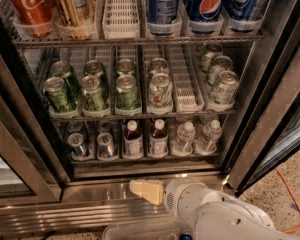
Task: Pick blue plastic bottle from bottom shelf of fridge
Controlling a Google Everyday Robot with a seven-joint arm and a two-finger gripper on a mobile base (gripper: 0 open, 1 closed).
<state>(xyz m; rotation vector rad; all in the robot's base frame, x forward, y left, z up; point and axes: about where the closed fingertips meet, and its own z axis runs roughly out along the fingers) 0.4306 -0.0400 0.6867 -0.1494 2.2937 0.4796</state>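
Note:
The fridge (270,109) stands open in front of me. On its bottom shelf (140,160) two small bottles with white caps and dark brown liquid stand side by side: one (133,140) left of centre, one (158,138) right of it. Either fits the blue plastic bottle. My gripper (146,191) is below the shelf, in front of the steel base panel, pointing left and holding nothing. It is low and apart from the bottles.
Silver cans (92,145) stand left of the bottles and clear water bottles (195,136) to their right. The rack above holds green cans (92,91). The top rack holds cola cans (27,6) and Pepsi cans (207,4). Door frames (15,149) flank the opening. An orange cable (290,199) lies on the floor.

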